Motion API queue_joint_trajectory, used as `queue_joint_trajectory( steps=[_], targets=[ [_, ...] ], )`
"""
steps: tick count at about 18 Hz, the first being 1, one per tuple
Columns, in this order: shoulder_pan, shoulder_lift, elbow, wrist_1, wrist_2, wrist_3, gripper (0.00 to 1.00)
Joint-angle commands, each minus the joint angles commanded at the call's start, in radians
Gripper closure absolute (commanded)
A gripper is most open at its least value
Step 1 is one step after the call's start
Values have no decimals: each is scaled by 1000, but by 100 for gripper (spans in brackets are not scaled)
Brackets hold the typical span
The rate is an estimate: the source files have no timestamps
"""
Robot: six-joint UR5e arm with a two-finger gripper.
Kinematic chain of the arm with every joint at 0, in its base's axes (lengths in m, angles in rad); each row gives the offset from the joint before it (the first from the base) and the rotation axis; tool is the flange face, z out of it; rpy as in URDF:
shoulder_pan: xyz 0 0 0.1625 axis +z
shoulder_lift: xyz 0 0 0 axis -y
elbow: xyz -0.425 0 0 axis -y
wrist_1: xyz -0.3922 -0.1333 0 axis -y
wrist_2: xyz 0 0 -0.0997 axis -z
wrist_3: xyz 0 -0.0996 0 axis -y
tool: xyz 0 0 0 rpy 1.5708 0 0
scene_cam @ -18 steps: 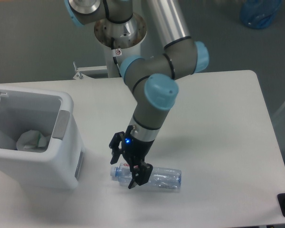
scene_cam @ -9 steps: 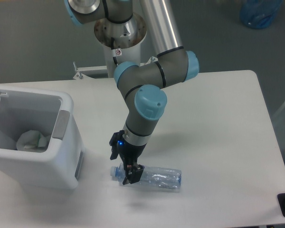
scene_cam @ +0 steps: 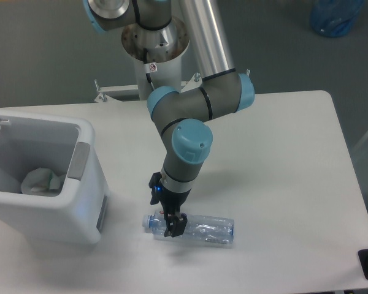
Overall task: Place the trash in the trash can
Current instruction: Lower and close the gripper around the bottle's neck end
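Nearest the front edge of the white desk [scene_cam: 282,184] lies the bottle [scene_cam: 199,228], clear and crinkled, on its side with its cap end pointing left and its base to the right. The hand [scene_cam: 170,226] has its black fingers still above the bottle close to the neck end, one finger showing dark against the plastic on the near side. The fingers are spread wide open there and are not pinching the bottle. A small blue light glows on the wrist just above the hand.

To the left, just beyond the bottle's cap end, stands the trash can [scene_cam: 80,214], a big white bin with a grey panel on its right wall, open at the top. Inside it, low against the left side, sits the wrapper [scene_cam: 40,182], crumpled and whitish with a touch of green.

Farther back the arm rises in grey segments with pale blue joint caps to its base at the desk's far edge. In the far right corner of the room, on the floor, is a blue bag [scene_cam: 336,16].
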Motion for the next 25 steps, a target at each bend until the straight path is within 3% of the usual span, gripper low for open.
queue_joint_trajectory(
  steps=[13,20,25],
  targets=[
    [-41,-64,34,9,123,-21,3],
    [-81,-97,72,26,209,-112,6],
    [-81,-97,77,26,209,-129,28]
  ],
)
